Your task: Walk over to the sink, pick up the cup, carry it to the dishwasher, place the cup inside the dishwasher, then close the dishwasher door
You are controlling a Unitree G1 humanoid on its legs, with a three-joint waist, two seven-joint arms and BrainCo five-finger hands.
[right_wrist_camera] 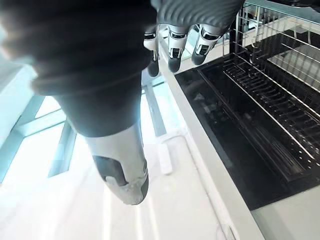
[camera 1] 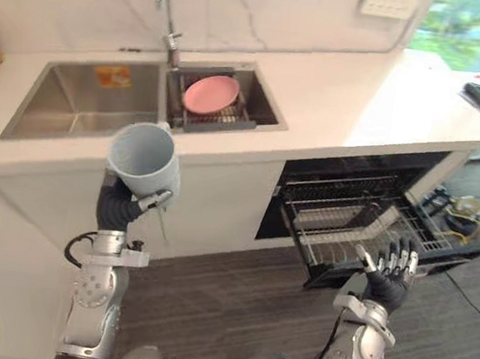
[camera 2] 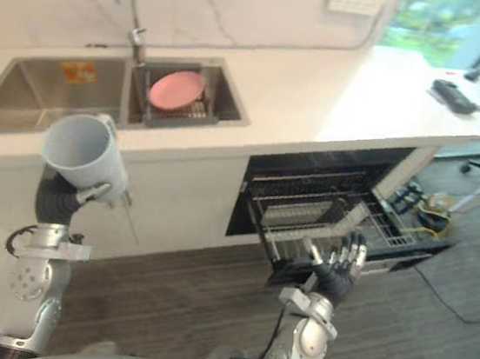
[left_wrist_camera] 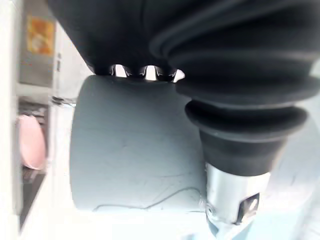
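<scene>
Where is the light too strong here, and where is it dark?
Left eye view: window daylight whitens the countertop near it; the dishwasher inside is dark. Left wrist view: white glare beside the cup. Right wrist view: glare beside the dark rack.

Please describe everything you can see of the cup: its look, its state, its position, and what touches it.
The cup is pale grey-blue, plain and smooth, and looks like plastic. It widens slightly toward its round open rim, and its inside looks empty. It is held in the air, mouth up and tilted toward the head camera, in front of the white counter near the sink. The left hand grips its lower part, with fingers curled round the wall. Nothing else touches it.
</scene>
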